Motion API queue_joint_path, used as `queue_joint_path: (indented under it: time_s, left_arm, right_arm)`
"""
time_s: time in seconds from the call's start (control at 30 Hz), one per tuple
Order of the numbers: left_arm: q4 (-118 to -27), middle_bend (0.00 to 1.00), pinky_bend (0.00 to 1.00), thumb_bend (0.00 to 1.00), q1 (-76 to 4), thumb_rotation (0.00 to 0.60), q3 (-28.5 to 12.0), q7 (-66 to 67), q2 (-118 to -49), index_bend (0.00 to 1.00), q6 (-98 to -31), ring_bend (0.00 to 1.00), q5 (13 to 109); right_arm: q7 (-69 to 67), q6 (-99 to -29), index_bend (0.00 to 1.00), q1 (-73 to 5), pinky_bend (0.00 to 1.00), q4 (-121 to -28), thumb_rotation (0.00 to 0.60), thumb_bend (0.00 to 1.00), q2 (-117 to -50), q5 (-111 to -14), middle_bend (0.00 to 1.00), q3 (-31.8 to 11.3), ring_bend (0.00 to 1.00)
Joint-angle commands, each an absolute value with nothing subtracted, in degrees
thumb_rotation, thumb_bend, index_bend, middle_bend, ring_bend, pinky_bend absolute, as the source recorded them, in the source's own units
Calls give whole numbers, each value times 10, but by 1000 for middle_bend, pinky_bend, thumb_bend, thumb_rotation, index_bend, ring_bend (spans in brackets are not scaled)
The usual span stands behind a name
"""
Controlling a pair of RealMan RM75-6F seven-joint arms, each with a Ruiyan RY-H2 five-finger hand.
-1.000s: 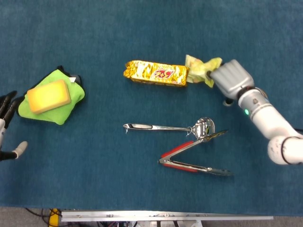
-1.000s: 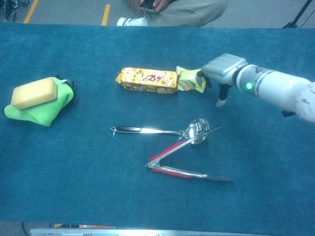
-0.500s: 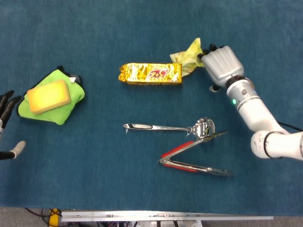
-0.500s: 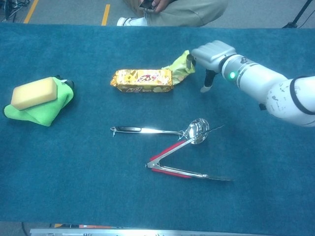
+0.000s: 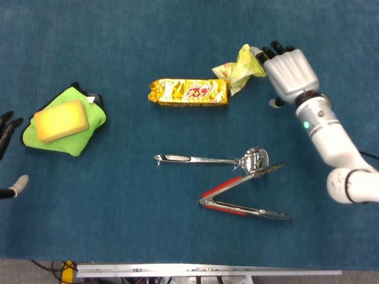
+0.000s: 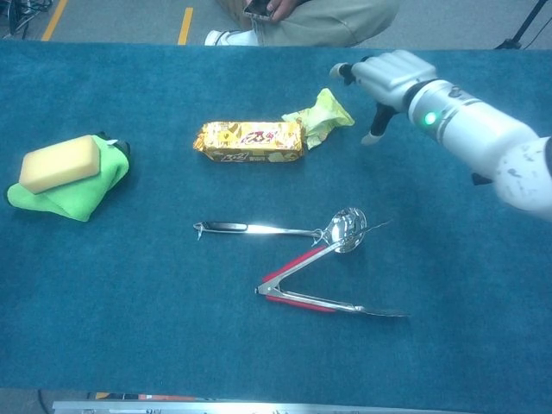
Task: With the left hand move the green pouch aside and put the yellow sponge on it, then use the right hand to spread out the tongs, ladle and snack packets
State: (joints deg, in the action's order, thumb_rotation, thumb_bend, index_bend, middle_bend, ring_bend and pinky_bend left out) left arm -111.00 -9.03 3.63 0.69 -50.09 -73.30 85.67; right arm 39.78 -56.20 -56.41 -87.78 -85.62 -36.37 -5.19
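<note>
Sponge (image 5: 61,120) sits on pouch (image 5: 80,133) at far left of desk (image 5: 118,225). Two snack packets at centre back: long packet (image 5: 188,92), crumpled packet (image 5: 238,69) apparently touching its right end. In front, ladle (image 5: 210,159) lies crosswise, its bowl under the tongs (image 5: 243,195).

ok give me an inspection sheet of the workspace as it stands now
surface: blue cloth-covered table.
job's things: yellow sponge on green pouch, far left. Gold snack packet with yellow-green snack packet at its right end. Ladle bowl is under a tip of the open tongs.
clutter: nothing seen.
hands: right hand open beside the yellow-green packet, holding nothing; left hand at left edge, fingers apart.
cables: some at the front edge.
surroundings: person behind table.
</note>
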Motion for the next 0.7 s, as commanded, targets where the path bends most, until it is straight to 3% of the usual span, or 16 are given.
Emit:
queue_joint_path:
  time_s: [0.03, 0.37, 0.7]
  left_arm:
    - [-1110, 0, 139, 265, -88, 600, 33, 5, -499, 0, -740, 0, 854]
    - [-1094, 0, 139, 265, -84, 600, 10, 4, -523, 0, -771, 0, 844]
    - [-1054, 0, 139, 265, -91, 600, -14, 29, -559, 0, -786, 0, 829]
  right_arm:
    - [373, -581, 0, -540, 259, -922, 600, 0, -814, -392, 204, -53, 110]
    - [311, -685, 0, -449, 259, -1020, 600, 0, -714, -504, 259, -33, 110]
    - [282, -817, 7, -325, 273, -1076, 600, 26, -643, -640, 318, 28, 150]
